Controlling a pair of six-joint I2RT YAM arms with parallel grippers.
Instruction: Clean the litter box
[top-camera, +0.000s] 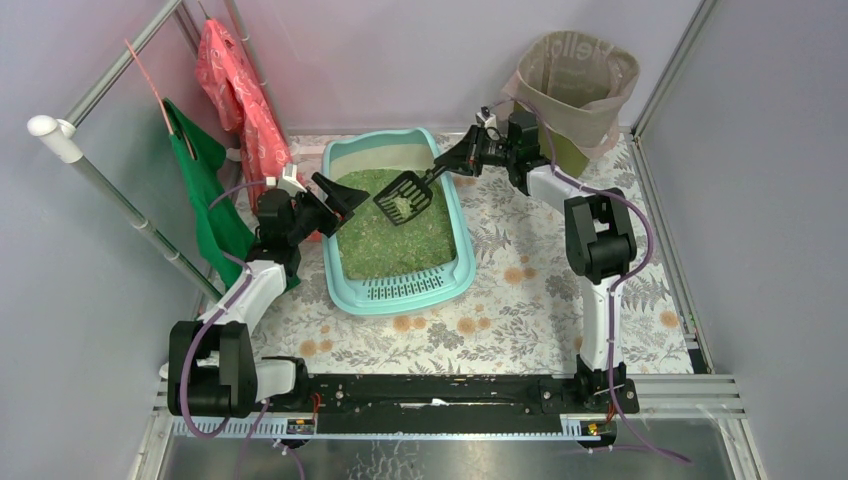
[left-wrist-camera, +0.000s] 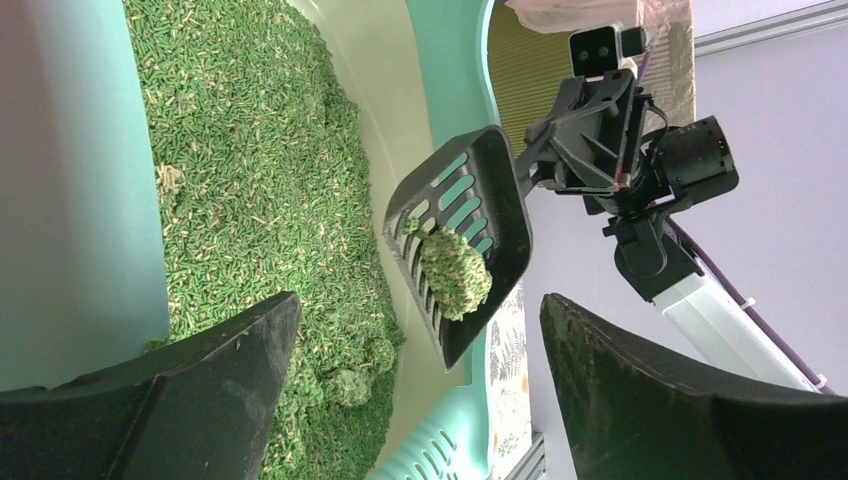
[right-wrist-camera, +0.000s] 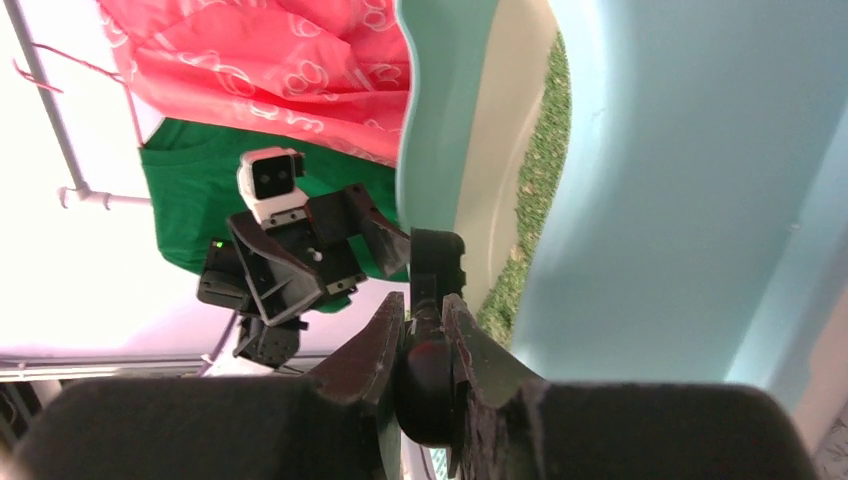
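Note:
The pale turquoise litter box (top-camera: 462, 270) lies mid-table with green granules (top-camera: 385, 225) inside and its grille step (top-camera: 405, 290) at the near end. My right gripper (top-camera: 470, 155) is shut on the handle of a black slotted scoop (top-camera: 404, 197), held above the granules. In the left wrist view the scoop (left-wrist-camera: 500, 200) holds a clump (left-wrist-camera: 455, 272) of stuck granules. The handle (right-wrist-camera: 432, 300) sits between the right fingers. My left gripper (top-camera: 340, 195) is open and empty above the box's left rim (left-wrist-camera: 70, 200), jaws wide apart. More clumps (left-wrist-camera: 345, 385) lie in the granules.
A round olive bin (top-camera: 575, 85) lined with a beige bag stands at the back right. A green garment (top-camera: 205, 190) and a pink one (top-camera: 240, 95) hang on a rack (top-camera: 110, 195) at the left. Grey walls close in both sides.

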